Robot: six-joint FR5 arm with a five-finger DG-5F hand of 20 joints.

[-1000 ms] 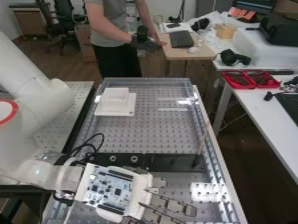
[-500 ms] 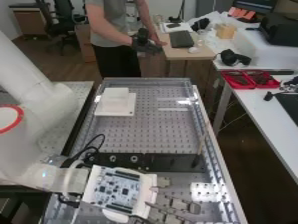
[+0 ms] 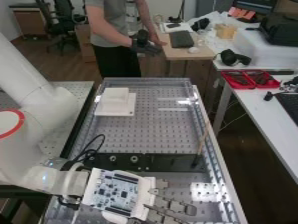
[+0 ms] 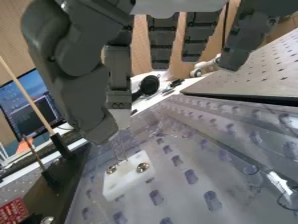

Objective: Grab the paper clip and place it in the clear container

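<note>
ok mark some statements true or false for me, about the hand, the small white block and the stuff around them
1. A circuit board sits on the hand. True.
2. The small white block bears four round metal pieces. False: it has two.
3. A thin wire shape, probably the paper clip, stands up at the small white block. True.
4. The red trays lie on the perforated surface. False: they are on the white table beside it.
5. In the high view, the dark bar lies between the hand and the larger white block. True.
</note>
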